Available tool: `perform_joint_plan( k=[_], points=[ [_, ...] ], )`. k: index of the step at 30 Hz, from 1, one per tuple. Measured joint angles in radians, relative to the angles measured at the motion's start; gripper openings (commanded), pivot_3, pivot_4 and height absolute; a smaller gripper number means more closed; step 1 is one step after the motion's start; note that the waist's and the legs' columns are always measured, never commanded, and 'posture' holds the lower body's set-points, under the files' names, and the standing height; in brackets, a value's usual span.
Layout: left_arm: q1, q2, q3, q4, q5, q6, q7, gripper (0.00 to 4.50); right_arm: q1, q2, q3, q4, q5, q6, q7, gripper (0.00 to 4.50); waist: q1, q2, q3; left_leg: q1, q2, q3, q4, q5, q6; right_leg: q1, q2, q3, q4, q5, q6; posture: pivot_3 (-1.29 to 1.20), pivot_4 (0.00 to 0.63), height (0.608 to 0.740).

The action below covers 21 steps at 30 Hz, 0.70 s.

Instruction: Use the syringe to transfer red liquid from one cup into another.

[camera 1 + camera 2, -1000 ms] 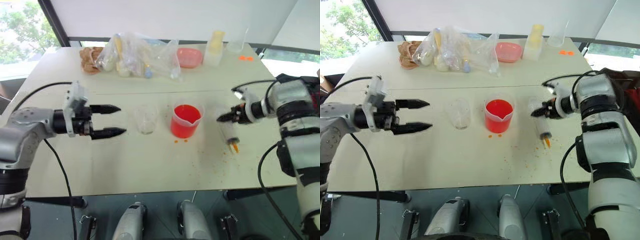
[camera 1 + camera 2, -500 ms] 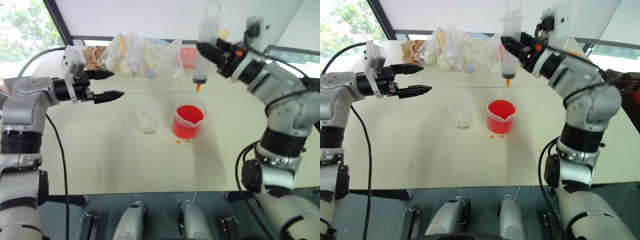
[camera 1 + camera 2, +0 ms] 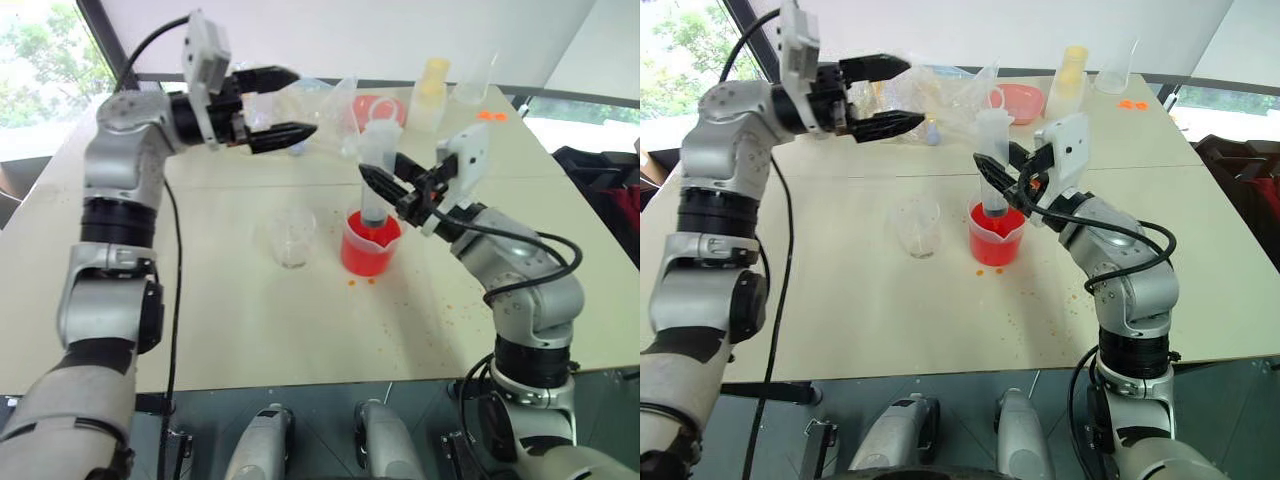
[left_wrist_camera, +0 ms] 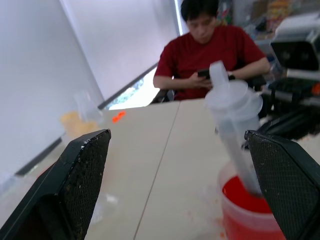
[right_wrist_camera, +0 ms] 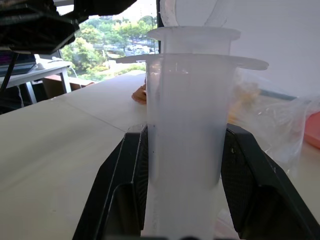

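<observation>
Two head views looking forward and down over the table (image 3: 250,320), sharing nearly the whole tabletop, left wrist view facing level across it toward a seated person (image 4: 207,55), right wrist view pressed close against the syringe (image 5: 187,130) barrel

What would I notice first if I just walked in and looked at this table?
Probably the beaker of bright red liquid in the middle of the table, with the right gripper holding the big clear syringe nose-down in it. Next, the left gripper hangs open high in the air toward the bags at the back, past the small clear cup, which sits beside the beaker on the robot's left.
</observation>
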Motion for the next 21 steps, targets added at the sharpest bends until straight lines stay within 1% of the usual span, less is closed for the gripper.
perform_joint_plan(
  k=[2, 5, 10, 14, 21],
  points=[
    [-0.029, -0.033, 0.002, 0.011, 0.005, -0.039, 0.022, 4.50, 0.003, 0.000, 0.006, 0.010, -0.012, -0.026, -0.009, 1.47, 0.001, 0.000, 0.000, 0.000, 0.000, 0.000, 0.000, 0.000, 0.000, 0.000, 0.000, 0.000, 0.000, 0.000, 0.000, 0.00, 0.150, 0.740],
    [-0.083, -0.083, 0.006, 0.065, 0.045, -0.137, 0.099, 4.50, 0.009, -0.002, 0.022, 0.021, -0.029, -0.058, -0.019, 1.47, 0.002, 0.000, 0.000, 0.000, 0.000, 0.000, 0.000, 0.000, 0.000, 0.000, 0.000, 0.000, 0.000, 0.000, 0.000, 0.00, 0.150, 0.740],
    [-0.101, -0.124, 0.004, 0.106, 0.081, -0.199, 0.138, 4.50, 0.018, -0.002, 0.033, 0.021, -0.039, -0.076, -0.037, 1.47, 0.001, 0.000, 0.000, 0.000, 0.000, 0.000, 0.000, 0.000, 0.000, 0.000, 0.000, 0.000, 0.000, 0.000, 0.000, 0.00, 0.150, 0.740],
    [-0.101, -0.144, -0.004, 0.141, 0.100, -0.224, 0.122, 4.50, 0.022, 0.003, 0.040, 0.021, -0.039, -0.077, -0.050, 1.47, 0.002, 0.000, 0.000, 0.000, 0.000, 0.000, 0.000, 0.000, 0.000, 0.000, 0.000, 0.000, 0.000, 0.000, 0.000, 0.00, 0.150, 0.740],
    [-0.091, -0.170, -0.041, 0.142, 0.125, -0.248, 0.078, 4.50, 0.027, 0.003, 0.049, 0.020, -0.038, -0.078, -0.068, 1.47, 0.003, 0.000, 0.000, 0.000, 0.000, 0.000, 0.000, 0.000, 0.000, 0.000, 0.000, 0.000, 0.000, 0.000, 0.000, 0.00, 0.150, 0.740]
  ],
)
